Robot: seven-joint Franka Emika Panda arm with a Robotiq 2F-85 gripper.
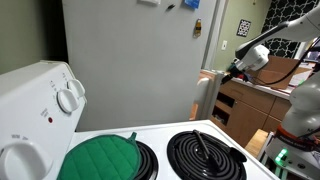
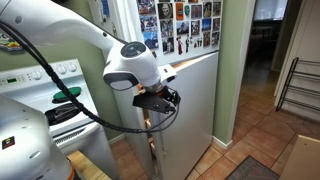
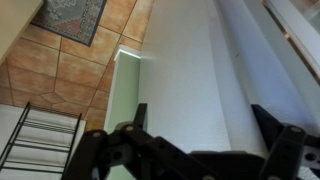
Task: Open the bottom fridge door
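Bottom fridge door: the bottom fridge door (image 2: 192, 112) is the plain off-white lower panel under the photo-covered upper door (image 2: 185, 22); in an exterior view it shows nearly edge-on as a rounded pale strip (image 1: 203, 98) at the front of the fridge, and in the wrist view it fills the middle as a broad white surface (image 3: 185, 80)
Door state: it stands open, its free edge swung out from the fridge
Gripper: the gripper (image 2: 158, 100) hangs at the upper part of the door, by its edge on the stove side; it shows in the other views too (image 1: 231, 69) (image 3: 205, 140)
Fingers: the fingers (image 3: 139, 125) are spread wide and released, holding nothing, with the white panel seen between them; I cannot tell whether they touch it
Arm: the white arm (image 2: 70, 40) reaches across towards the fridge
Fridge side wall: the grey side wall (image 1: 130, 60) bears magnets near its top
Cabinet drawers: the brown wooden drawers (image 1: 245, 102) stand across the floor from the fridge front
Stove: the white stove (image 1: 30, 110) carries a green potholder (image 1: 100, 158) on one burner, beside a black coil burner (image 1: 205, 155) with a black utensil lying on it
Floor: the brown tiled floor (image 3: 70, 65) has a patterned rug (image 3: 72, 18) and a black wire rack (image 3: 40, 135)
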